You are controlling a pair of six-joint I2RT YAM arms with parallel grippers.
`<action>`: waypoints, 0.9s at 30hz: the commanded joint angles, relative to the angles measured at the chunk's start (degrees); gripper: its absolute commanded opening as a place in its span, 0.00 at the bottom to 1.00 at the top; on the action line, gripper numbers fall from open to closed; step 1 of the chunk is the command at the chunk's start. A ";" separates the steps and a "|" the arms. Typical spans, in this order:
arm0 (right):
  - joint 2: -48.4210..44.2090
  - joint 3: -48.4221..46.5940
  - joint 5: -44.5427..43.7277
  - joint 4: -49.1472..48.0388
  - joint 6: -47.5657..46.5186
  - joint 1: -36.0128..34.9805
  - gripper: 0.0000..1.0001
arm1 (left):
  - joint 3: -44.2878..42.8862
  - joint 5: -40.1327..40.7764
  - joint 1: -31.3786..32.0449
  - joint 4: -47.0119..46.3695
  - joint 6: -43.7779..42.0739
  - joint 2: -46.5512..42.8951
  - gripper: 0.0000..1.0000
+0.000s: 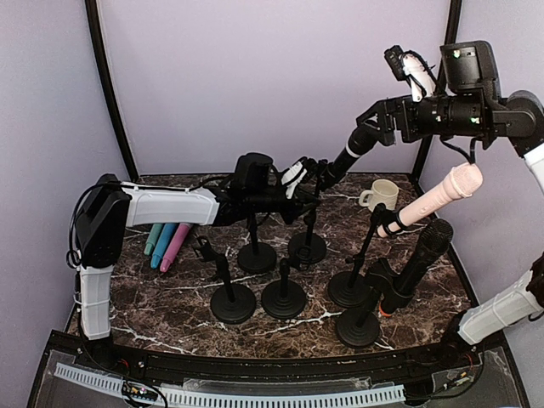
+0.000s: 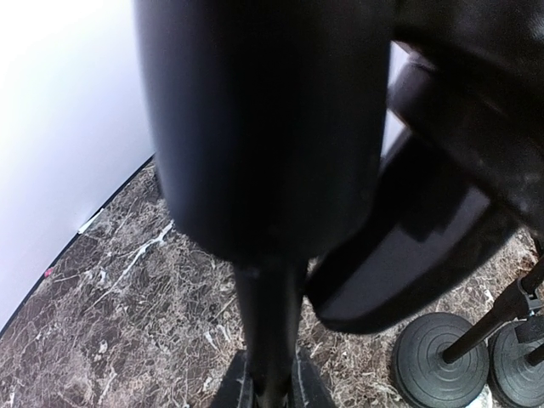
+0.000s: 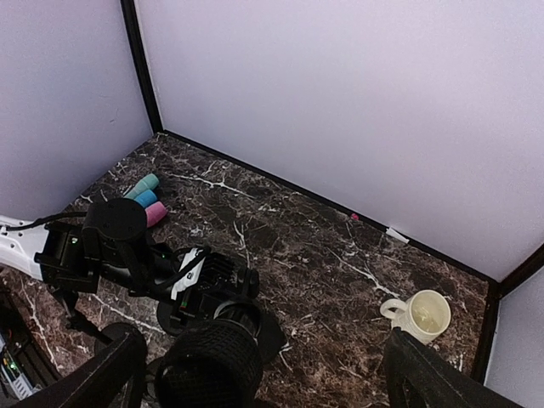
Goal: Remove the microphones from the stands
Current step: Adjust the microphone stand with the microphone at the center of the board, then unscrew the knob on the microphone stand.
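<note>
A black microphone [image 1: 344,157] slants up to the right from the clip of a back stand [image 1: 308,246]. Its mesh head [image 3: 208,365] lies between my right gripper's fingers, nearer the left finger [image 3: 115,374]. My right gripper [image 1: 381,126] is raised high at the right, open, with its fingers wide apart [image 3: 265,357]. My left gripper [image 1: 299,183] is shut on the stand's pole [image 2: 270,323], just under the clip; the pole sits between its fingers [image 2: 270,387]. The clip and the microphone's body fill the left wrist view as a dark blur.
A beige microphone [image 1: 433,200] and a second black one [image 1: 421,263] sit on stands at the right. Several empty stands [image 1: 283,297] stand mid-table. A cream mug [image 1: 380,194] is at the back right. Teal, blue and pink microphones [image 1: 166,242] lie at the left.
</note>
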State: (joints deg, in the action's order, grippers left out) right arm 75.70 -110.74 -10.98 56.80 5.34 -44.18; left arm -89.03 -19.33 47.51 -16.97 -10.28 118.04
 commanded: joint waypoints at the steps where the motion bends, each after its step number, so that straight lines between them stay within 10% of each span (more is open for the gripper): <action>1: -0.19 -2.99 1.34 2.96 -2.13 0.06 0.98 | 0.18 -1.66 -0.49 -3.23 0.37 -3.94 0.00; 18: 3.25 -1.47 7.00 3.72 -3.40 0.06 0.80 | -0.56 -2.40 -0.43 -1.82 0.77 -3.92 0.02; 27: 2.73 -0.09 7.87 2.35 -3.36 0.04 0.48 | -3.43 -2.99 -0.22 1.05 0.84 -3.88 0.10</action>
State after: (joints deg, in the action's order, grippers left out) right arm 79.55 -111.37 -4.01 61.69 2.11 -44.18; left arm -89.17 -20.12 47.42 -16.49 -9.82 118.04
